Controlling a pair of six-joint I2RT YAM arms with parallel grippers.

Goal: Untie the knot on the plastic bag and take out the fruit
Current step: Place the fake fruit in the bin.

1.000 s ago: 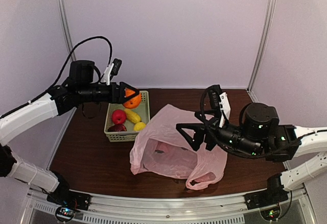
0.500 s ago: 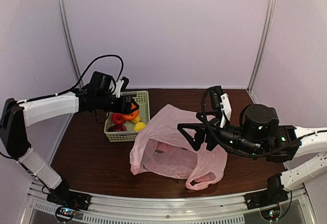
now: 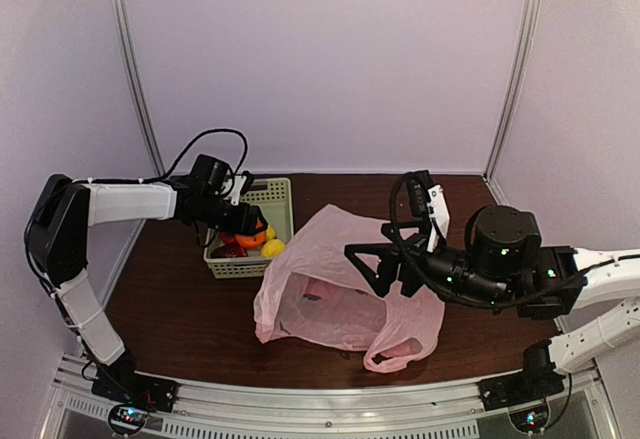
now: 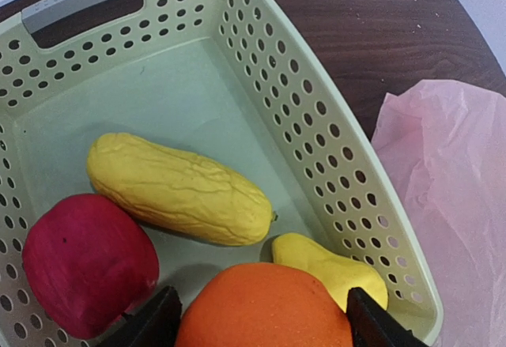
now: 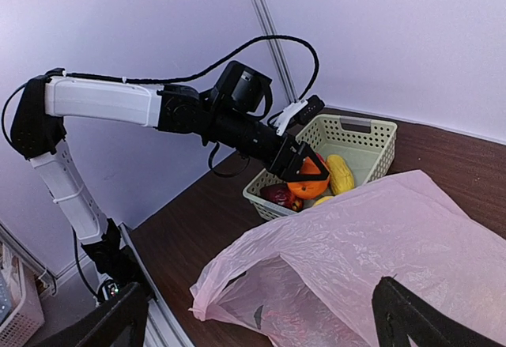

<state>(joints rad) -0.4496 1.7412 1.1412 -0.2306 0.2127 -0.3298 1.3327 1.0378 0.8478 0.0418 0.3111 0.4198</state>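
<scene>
Comes down since 1 s ago, from above basket [image 4: 332,149] rim to inside it, w/ left gripper [image 4: 263,327] part open around orange fruit [image 4: 261,296]. Shows long yellow fruit [image 4: 178,189] just ahead of that gripper, red fruit [image 4: 87,260] ahead-left, small yellow fruit [image 4: 328,268] ahead-right, just beside orange one. Keeps right gripper [image 3: 372,265] spread to widest, empty, hovering over plastic bag [image 3: 335,289]. Finds bag slumped on desk [image 3: 180,309] right below it, mouth open, just R of basket.
</scene>
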